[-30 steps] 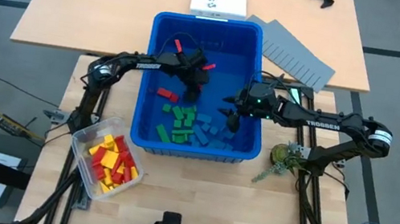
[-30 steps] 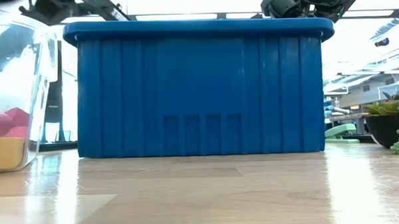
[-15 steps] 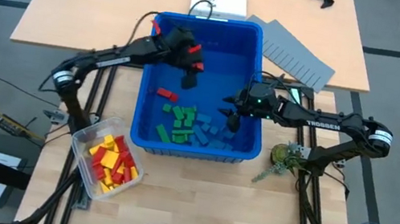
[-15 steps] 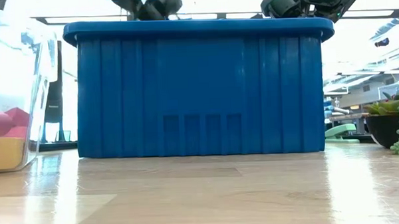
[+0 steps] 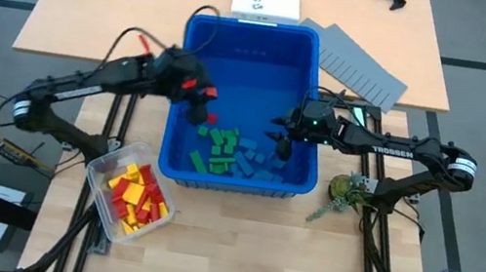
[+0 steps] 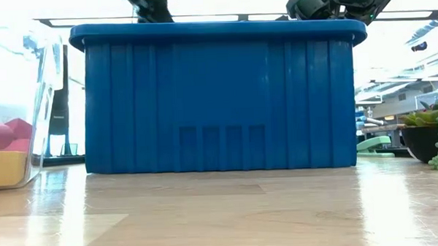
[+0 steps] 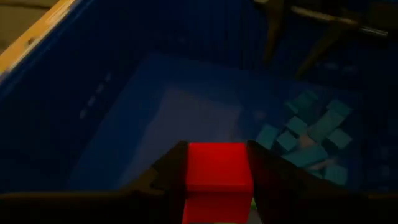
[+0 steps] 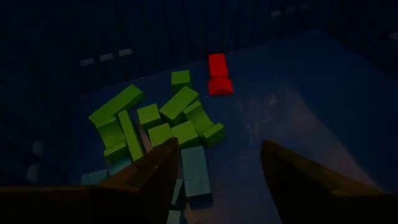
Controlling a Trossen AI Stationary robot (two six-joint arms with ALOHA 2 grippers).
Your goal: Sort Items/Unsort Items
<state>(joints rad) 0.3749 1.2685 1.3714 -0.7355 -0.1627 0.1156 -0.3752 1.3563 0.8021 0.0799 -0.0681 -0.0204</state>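
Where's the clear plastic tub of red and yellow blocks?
In the high view, the clear plastic tub sits on the table's left, just off the large blue bin's near-left corner.

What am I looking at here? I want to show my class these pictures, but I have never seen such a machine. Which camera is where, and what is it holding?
Two dark robot arms work at a wooden table. One camera looks straight down, one sits at table height, and one rides on each wrist. A large blue bin holds green blocks and blue blocks. Beside it, a clear tub holds red and yellow blocks. The left hand is above the bin near its left wall, shut on a red block. The right hand hangs open above the blue and green blocks, holding nothing. A second red block lies on the bin floor.
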